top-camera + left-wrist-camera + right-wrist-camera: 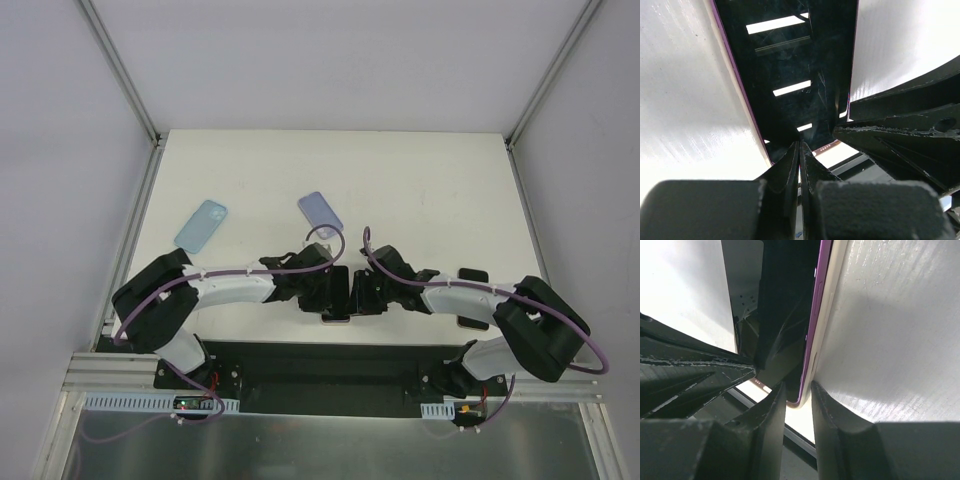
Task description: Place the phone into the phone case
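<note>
Two grippers meet at the near edge of the white surface [430, 190], and the phone [338, 302] sits between their tips, close to the dark base plate [330, 365].

The right gripper [799, 390] is opening, with its fingers [771, 415] astride the phone's lower edge. In the right wrist view the phone's purple rim runs down into the narrow gap between them, with one finger on the dark screen side and the other on the pale back.

The left gripper [799, 150] has its fingers [786, 170] pressed fully together, and their tips meet at the phone's bottom corner. Whether they actually touch the phone cannot be told.

In the left wrist view the glossy black screen fills the upper middle. It is scratched and reflects bright bars, and the purple rim runs along its left side. The right gripper's dark body comes in from the right.

Two cases lie farther back on the surface, apart from the phone. A blue case [201, 224] lies tilted toward the left. A paler case [321, 211] lies near the middle, just beyond the left gripper.
</note>
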